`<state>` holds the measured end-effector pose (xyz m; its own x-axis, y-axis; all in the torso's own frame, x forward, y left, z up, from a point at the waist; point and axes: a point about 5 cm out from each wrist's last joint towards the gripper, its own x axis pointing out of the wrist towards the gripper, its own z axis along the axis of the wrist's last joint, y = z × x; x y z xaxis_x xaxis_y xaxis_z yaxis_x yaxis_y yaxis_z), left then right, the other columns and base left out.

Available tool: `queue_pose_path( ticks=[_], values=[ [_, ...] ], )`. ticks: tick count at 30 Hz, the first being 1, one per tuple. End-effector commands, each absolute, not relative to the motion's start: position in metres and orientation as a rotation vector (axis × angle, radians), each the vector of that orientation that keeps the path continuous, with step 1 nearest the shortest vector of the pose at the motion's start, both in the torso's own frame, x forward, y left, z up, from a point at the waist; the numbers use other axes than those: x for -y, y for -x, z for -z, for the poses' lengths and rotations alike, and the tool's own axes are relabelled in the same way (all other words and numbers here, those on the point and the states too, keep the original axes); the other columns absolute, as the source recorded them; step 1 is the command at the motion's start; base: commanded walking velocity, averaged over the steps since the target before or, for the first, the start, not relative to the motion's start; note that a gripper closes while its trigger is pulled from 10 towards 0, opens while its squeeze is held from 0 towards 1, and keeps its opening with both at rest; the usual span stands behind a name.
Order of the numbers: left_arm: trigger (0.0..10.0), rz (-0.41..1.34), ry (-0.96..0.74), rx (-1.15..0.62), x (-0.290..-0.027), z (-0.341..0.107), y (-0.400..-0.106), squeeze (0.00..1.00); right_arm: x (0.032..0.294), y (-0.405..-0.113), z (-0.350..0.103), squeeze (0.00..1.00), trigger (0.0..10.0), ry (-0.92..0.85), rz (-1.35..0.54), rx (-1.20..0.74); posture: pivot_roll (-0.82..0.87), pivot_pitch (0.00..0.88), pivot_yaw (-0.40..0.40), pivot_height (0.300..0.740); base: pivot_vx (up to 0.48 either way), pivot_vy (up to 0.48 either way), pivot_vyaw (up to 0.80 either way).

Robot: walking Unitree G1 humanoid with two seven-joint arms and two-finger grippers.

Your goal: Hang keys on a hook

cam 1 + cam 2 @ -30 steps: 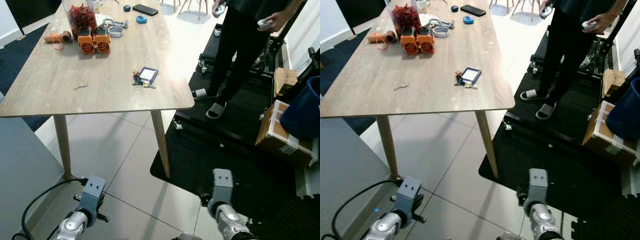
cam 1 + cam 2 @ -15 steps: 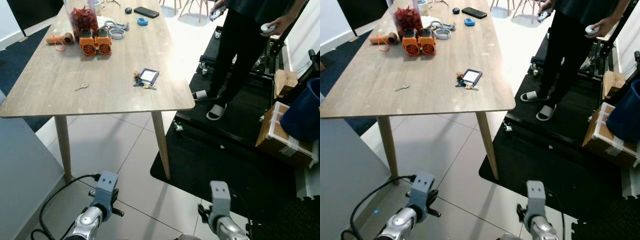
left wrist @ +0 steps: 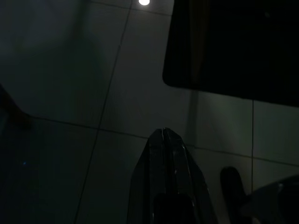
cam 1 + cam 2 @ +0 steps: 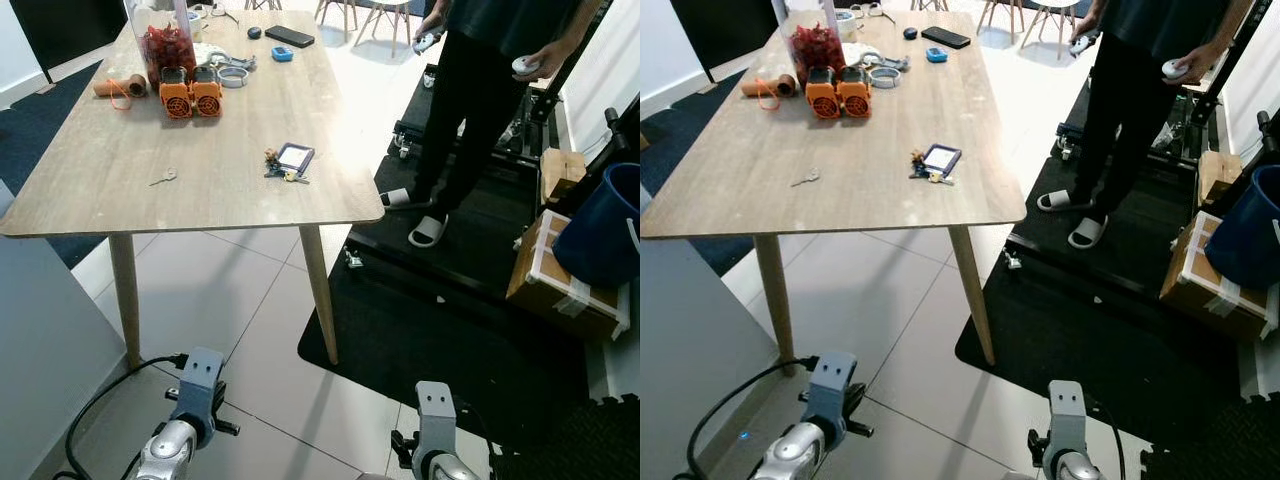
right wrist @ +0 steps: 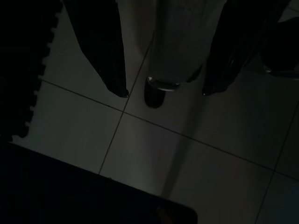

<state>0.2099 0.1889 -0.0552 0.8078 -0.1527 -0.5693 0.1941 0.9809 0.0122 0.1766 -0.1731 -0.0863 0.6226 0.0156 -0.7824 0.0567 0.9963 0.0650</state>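
A bunch of keys with a blue-edged tag [image 4: 286, 162] lies on the wooden table [image 4: 90, 150], near its right front corner. A single small key [image 4: 163, 178] lies further left on the same table. Both arms hang low over the tiled floor, well below and in front of the table: the left arm [image 4: 198, 380] and the right arm [image 4: 435, 405]. In the dark left wrist view the left gripper [image 3: 164, 133] has its fingers pressed together. The right wrist view has the right gripper [image 5: 163, 93] with its two fingers apart and nothing between them.
At the table's far end lie two orange devices [image 4: 192, 97], a jar of red things [image 4: 163, 45] and a phone [image 4: 290, 36]. A person [image 4: 480, 90] holding controllers stands on the black mat [image 4: 450, 300] at right. Beyond are a cardboard box [image 4: 560, 270] and a blue bin [image 4: 605, 225]. A grey panel [image 4: 40, 330] stands on the left.
The camera has shifted a little, so the table sits slightly lower in the picture. The left arm swung right, then back a bit. The keys have not moved on the table.
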Motion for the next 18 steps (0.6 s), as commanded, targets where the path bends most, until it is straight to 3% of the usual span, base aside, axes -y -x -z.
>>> queue_pose_path(
  ticks=[1, 18],
  values=[
    [10.0, 0.165, -0.056, -0.616, -0.1888, 0.058, -0.2056, 0.0, 0.1736, -0.1718, 0.0887, 0.0, 10.0, -0.095, 0.035, -0.92, 0.08, 0.004, -0.039, 0.74, 0.0, 0.0, 0.0],
    [10.0, 0.141, -0.025, -0.623, -0.1859, 0.0595, -0.2043, 0.0, 0.1741, -0.1711, 0.0889, 0.0, 10.0, -0.088, 0.03, -0.923, 0.08, 0.006, -0.046, 0.74, 0.0, 0.0, 0.0]
  ],
)
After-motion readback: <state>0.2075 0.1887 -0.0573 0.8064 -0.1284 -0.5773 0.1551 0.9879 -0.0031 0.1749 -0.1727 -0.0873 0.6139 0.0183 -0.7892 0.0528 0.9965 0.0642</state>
